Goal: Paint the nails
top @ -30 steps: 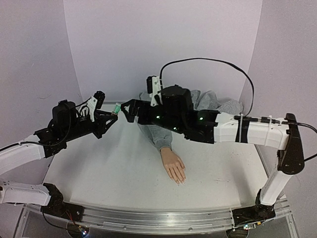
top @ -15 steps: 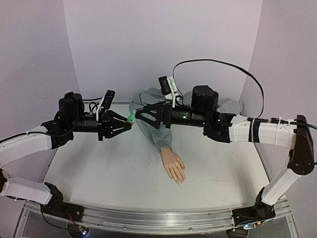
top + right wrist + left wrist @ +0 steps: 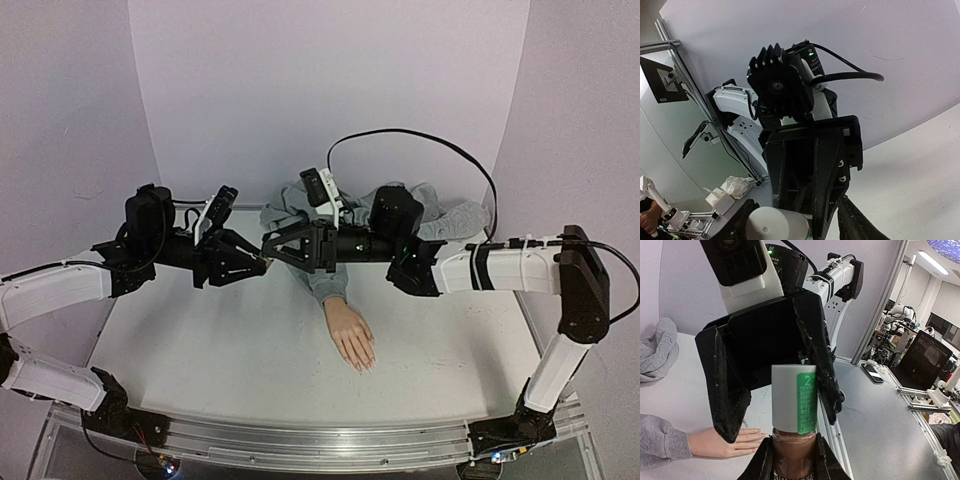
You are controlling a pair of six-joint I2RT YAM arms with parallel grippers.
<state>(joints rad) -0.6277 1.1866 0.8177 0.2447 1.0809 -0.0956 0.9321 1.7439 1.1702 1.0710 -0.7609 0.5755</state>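
My left gripper (image 3: 258, 264) is shut on the brown glass body of a nail polish bottle (image 3: 792, 447), held in the air above the table's back left. The bottle's white cap (image 3: 787, 400) carries a green label and points at my right gripper (image 3: 272, 246). That gripper's black fingers (image 3: 730, 405) flank the cap; one lies against it and a gap shows at the other. In the right wrist view the cap (image 3: 775, 226) sits between the fingers. The mannequin hand (image 3: 350, 335) lies palm down mid-table, its nails (image 3: 365, 366) pale, in a grey sleeve (image 3: 318, 278).
The grey sweatshirt (image 3: 430, 205) is bunched at the back of the white table (image 3: 200, 340), under the right arm. A metal rail (image 3: 300, 445) runs along the near edge. Purple walls close in the back and both sides.
The right arm has turned and reached left until its fingers surround the bottle's cap, and they have narrowed. The left arm brought the bottle to the right, toward it.
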